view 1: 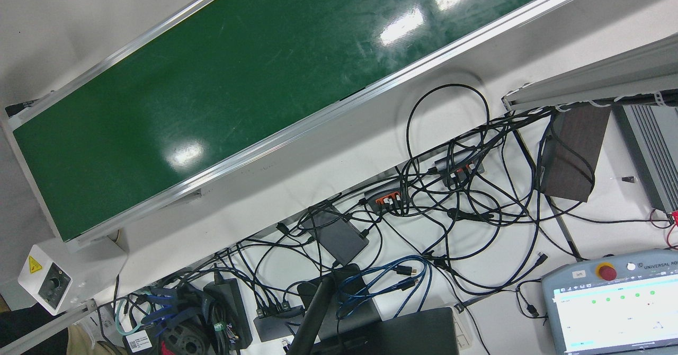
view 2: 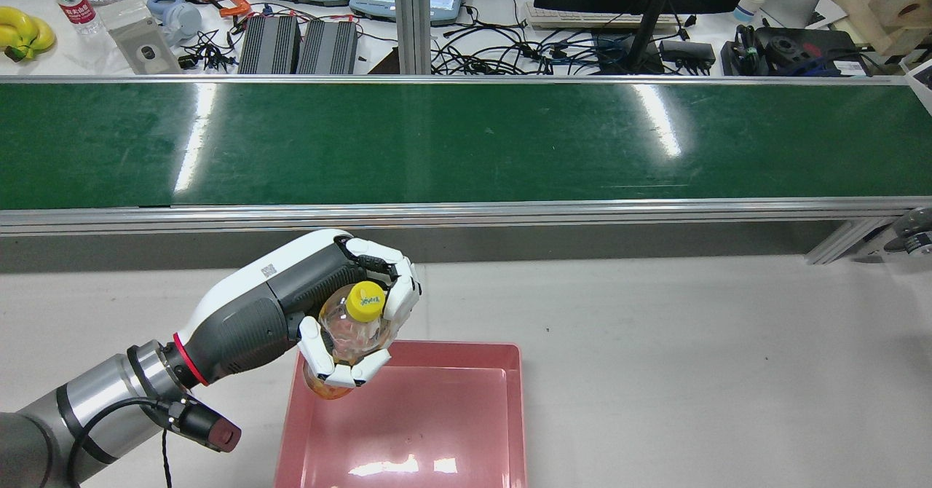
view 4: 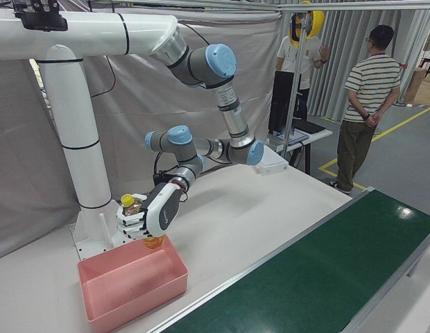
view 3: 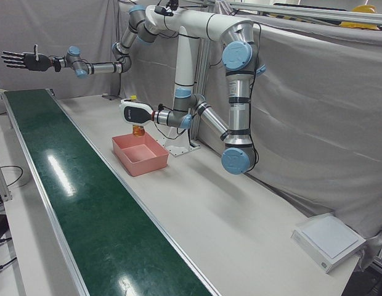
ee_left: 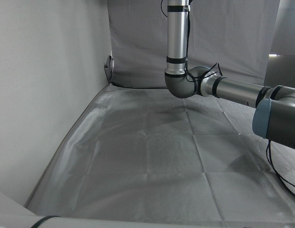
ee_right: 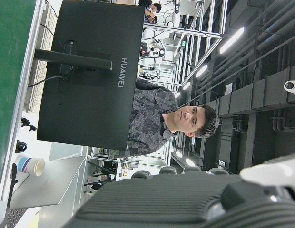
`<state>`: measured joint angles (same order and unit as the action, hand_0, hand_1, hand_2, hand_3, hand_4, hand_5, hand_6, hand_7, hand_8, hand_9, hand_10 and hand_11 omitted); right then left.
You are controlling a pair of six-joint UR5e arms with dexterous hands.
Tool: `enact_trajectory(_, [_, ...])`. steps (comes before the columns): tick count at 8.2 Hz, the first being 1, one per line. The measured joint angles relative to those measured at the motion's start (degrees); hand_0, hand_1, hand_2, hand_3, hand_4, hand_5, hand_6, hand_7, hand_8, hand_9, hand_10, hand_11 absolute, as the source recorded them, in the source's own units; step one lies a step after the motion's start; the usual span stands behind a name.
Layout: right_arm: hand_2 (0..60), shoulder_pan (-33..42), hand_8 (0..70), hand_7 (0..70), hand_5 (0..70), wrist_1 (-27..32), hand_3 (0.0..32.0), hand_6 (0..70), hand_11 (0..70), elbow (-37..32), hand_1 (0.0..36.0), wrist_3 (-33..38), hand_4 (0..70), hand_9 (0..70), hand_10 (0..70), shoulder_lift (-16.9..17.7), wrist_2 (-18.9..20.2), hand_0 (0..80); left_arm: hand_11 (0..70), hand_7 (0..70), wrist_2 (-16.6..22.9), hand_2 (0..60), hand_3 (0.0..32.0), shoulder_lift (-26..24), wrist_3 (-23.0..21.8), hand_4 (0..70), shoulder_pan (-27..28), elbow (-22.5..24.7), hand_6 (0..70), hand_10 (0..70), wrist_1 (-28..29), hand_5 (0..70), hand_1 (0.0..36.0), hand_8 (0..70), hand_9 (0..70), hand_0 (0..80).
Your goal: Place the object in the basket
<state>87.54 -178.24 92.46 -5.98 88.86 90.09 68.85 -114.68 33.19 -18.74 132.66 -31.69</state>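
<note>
left hand [view 2: 342, 313] wrapped around a yellow-capped bottle [view 2: 349, 328], held upright just above the far-left corner of the pink basket [view 2: 510, 400], not touching it; right hand [view 3: 21, 60] spread empty, high beyond the green belt [view 2: 466, 146].

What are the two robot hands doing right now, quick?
Left robot hand: closed on the bottle, above the basket.
Right robot hand: open, holding nothing, raised high off to the side.
</note>
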Motion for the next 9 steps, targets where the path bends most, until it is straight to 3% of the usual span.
enact_trajectory(1, [0.0,0.0,0.0,0.0,0.0,0.0,0.0,0.0,0.0,0.0,0.0,0.0,0.0,0.0,0.0,0.0,0.0,0.0,60.0,63.3,0.65,0.0,0.0,0.13,-0.74,19.7,0.13,0.12,26.5,41.6,0.18,69.7,10.1,35.6,54.3,80.0])
enact_trajectory(2, [0.0,0.0,0.0,0.0,0.0,0.0,0.0,0.0,0.0,0.0,0.0,0.0,0.0,0.0,0.0,0.0,0.0,0.0,50.9,53.3,2.35,0.0,0.0,0.24,-1.7,5.2,-0.03,0.49,19.8,34.5,-0.13,56.2,11.0,26.3,43.1,80.0])
enact_trajectory(3, [0.0,0.0,0.0,0.0,0.0,0.0,0.0,0.0,0.0,0.0,0.0,0.0,0.0,0.0,0.0,0.0,0.0,0.0,31.3,24.7,3.71,0.0,0.0,0.28,-2.24,2.3,-0.18,1.15,9.0,19.9,-0.55,32.9,11.9,10.0,17.9,75.5])
enact_trajectory(4, [0.0,0.0,0.0,0.0,0.0,0.0,0.0,0.0,0.0,0.0,0.0,0.0,0.0,0.0,0.0,0.0,0.0,0.0,11.2,9.2,4.53,0.0,0.0,0.28,-2.51,4.2,-0.09,1.73,2.7,6.1,-1.58,15.1,11.8,0.1,1.2,70.0])
enact_trajectory(5, [0.0,0.0,0.0,0.0,0.0,0.0,0.0,0.0,0.0,0.0,0.0,0.0,0.0,0.0,0.0,0.0,0.0,0.0,5.4,6.7,4.93,0.0,0.0,0.27,-2.63,4.9,0.04,2.02,1.6,2.0,-2.49,6.5,12.1,0.0,0.0,70.2])
enact_trajectory(6, [0.0,0.0,0.0,0.0,0.0,0.0,0.0,0.0,0.0,0.0,0.0,0.0,0.0,0.0,0.0,0.0,0.0,0.0,4.7,5.6,5.07,0.0,0.0,0.18,-2.67,4.0,0.2,2.11,1.1,1.5,-2.91,4.2,12.2,0.0,0.0,70.2])
enact_trajectory(9, [0.0,0.0,0.0,0.0,0.0,0.0,0.0,0.0,0.0,0.0,0.0,0.0,0.0,0.0,0.0,0.0,0.0,0.0,2.5,5.0,5.15,0.0,0.0,-0.02,-2.69,0.6,0.43,2.22,0.4,0.1,-3.18,4.7,13.1,0.0,0.0,72.0])
